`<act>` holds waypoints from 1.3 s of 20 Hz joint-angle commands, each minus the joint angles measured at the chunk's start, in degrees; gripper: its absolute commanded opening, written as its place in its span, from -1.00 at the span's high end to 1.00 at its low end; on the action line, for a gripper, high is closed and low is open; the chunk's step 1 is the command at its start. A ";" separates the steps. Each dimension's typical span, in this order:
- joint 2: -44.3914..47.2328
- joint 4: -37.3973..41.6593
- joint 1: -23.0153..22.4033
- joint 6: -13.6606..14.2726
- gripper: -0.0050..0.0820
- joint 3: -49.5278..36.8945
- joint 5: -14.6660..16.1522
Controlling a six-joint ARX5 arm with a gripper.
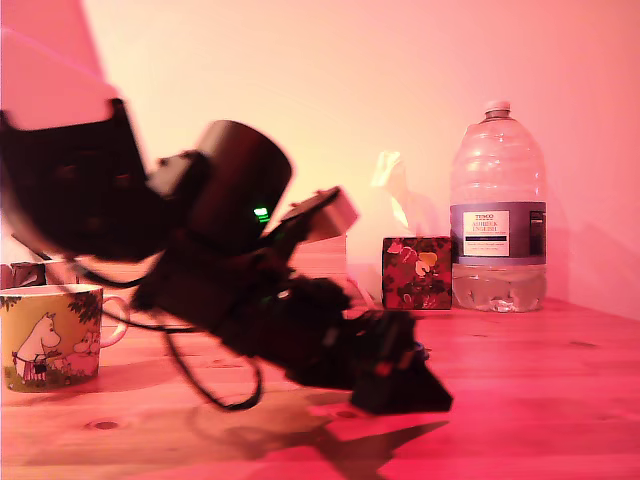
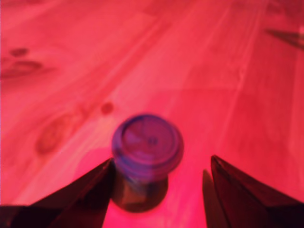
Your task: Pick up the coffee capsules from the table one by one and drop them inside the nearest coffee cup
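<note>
The wrist view shows one blurred coffee capsule (image 2: pixel 148 142), dark blue with a wider rimmed top, standing on the pine table (image 2: pixel 213 71). It stands between the dark fingers of my gripper (image 2: pixel 161 160), close against one finger (image 2: pixel 90 190) and well apart from the other (image 2: pixel 242 190). The gripper is open. Seen from the exterior view, the black arm reaches low over the table (image 1: pixel 540 380), its gripper (image 1: pixel 405 385) near the surface and hiding the capsule. The yellow-green Moomin coffee cup (image 1: pixel 50 335) stands at the exterior view's far left, well away from the gripper.
A large water bottle (image 1: pixel 498 210) and a small floral box (image 1: pixel 417 272) stand at the back on the exterior view's right. A black cable (image 1: pixel 215 385) loops down from the arm above the table. The wall lies right behind these things.
</note>
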 commanded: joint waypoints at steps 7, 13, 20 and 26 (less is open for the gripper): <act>3.02 -0.96 -0.50 -2.16 -0.08 0.90 -0.87; 2.99 -2.36 -0.48 -2.08 0.51 0.90 -0.68; 0.17 -5.81 -0.26 -2.14 0.75 0.90 -0.70; -9.20 -16.74 -0.28 -2.38 0.75 0.87 -2.16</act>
